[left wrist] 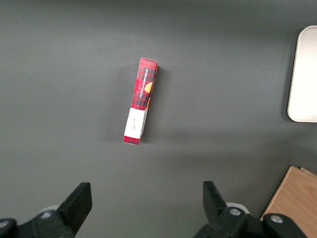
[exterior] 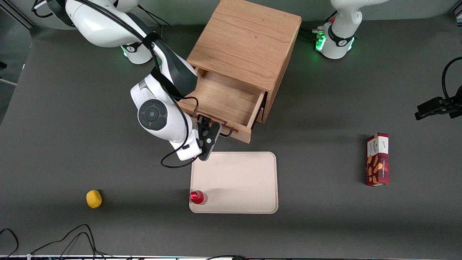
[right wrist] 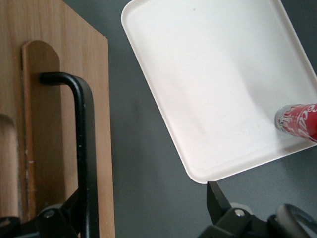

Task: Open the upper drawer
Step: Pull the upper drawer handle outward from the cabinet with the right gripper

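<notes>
The upper drawer (exterior: 225,99) stands pulled out of the cabinet (exterior: 245,43), toward the front camera. The gripper (exterior: 211,130) hangs at its handle (right wrist: 81,148), fingers spread and one hooked behind the bar, above the tray's (exterior: 249,180) edge.

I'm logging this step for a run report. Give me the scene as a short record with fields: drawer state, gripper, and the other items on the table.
upper drawer: pulled well out of the cabinet, its wooden tray bare inside
handle: thin black bar on the drawer front
gripper: at the drawer front, jaws open, one finger beside the handle
tray: cream, nearer the front camera than the cabinet
red can: upright in a tray corner
yellow object: toward the working arm's end
red box: toward the parked arm's end
</notes>
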Controlling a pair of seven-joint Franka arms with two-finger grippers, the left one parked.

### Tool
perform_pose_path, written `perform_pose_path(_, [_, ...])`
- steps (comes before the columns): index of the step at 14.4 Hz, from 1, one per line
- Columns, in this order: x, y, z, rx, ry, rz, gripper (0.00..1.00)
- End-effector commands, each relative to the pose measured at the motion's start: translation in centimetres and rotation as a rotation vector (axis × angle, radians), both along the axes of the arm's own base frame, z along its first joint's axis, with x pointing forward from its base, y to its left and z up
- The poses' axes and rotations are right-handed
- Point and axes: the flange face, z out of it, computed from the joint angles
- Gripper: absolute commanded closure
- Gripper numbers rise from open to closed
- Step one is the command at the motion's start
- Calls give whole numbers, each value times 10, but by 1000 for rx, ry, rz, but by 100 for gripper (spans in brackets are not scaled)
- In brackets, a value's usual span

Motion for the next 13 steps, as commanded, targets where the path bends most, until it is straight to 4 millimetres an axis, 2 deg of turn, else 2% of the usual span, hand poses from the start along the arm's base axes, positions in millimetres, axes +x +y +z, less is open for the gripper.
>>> perform_pose_path(1, [14,-6,0,8,-24,8,0])
perform_pose_path(6, [31,-26,-6,-4,-38,4,0])
perform_pose_path(13, [43,-35,-2,7,-68,-23,0])
